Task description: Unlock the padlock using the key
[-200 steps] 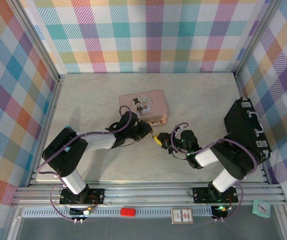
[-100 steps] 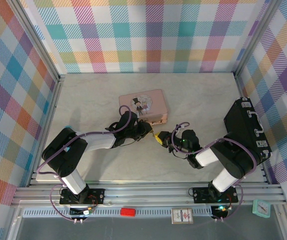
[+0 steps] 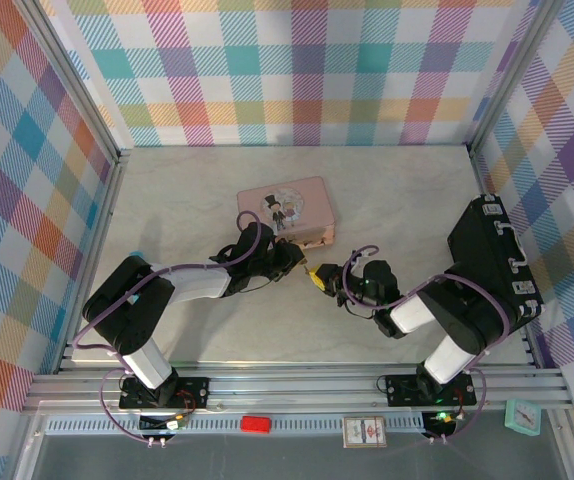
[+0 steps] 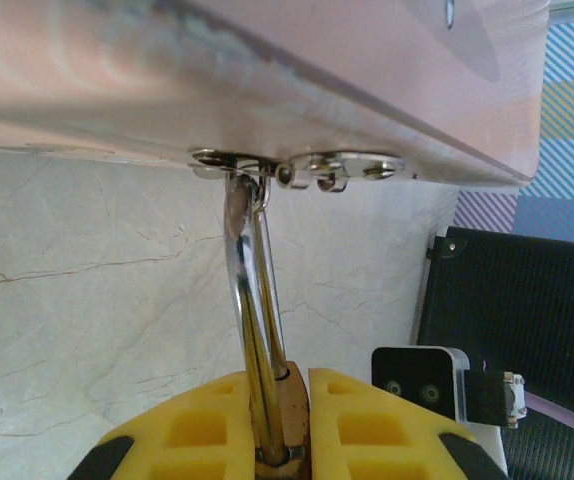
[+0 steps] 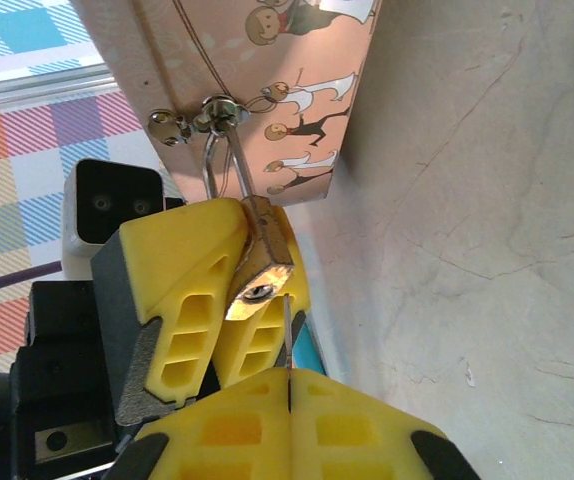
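Close view of the key-insertion stage. The padlock (image 5: 259,272), a small brass body with a thin silver shackle (image 4: 252,320), hangs from the clasp (image 5: 207,110) on the near edge of the pink tin (image 5: 257,60), which lies on the marble-patterned table (image 5: 487,250). The left gripper (image 4: 289,400) has its yellow pads pressed together on the padlock body, holding it out from the tin with the bottom face turned toward the other arm. The right gripper (image 5: 289,385) is pinched shut on the key (image 5: 287,335), a thin grey blade standing up from the seam between its pads. From the right wrist the blade tip lies just beside the keyhole (image 5: 257,292), slightly off to one side; whether it touches the brass cannot be told. Insertion appears not yet done. Hazards from here, as a judgement: with tip and slot out of line, an advance would likely land the blade on the brass face and skid, or bend so slender a key. A blade rotated away from the slot's orientation would jam at the mouth. Pushing force could swing the padlock about its shackle or slide it within the left pads, since only the body is held. A pull along the shackle could drag the light tin across the table. Later turning torque may twist the key within its narrow pinch.
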You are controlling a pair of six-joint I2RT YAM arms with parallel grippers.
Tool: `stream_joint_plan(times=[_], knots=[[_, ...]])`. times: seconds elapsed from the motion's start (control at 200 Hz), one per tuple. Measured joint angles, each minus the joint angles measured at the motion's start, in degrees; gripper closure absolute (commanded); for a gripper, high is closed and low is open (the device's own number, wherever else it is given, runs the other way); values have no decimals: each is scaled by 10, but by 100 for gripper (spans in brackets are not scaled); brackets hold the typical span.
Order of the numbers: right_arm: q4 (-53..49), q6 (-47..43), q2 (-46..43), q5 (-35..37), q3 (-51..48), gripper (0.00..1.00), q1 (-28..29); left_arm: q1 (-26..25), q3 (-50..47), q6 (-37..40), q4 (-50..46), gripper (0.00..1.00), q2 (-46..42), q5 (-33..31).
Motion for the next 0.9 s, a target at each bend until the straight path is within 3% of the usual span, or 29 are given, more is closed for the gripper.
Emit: stream_joint_plan(times=[0.9], knots=[[18, 5, 7, -4, 0, 100, 0, 0, -3, -4, 9, 100, 0, 0]])
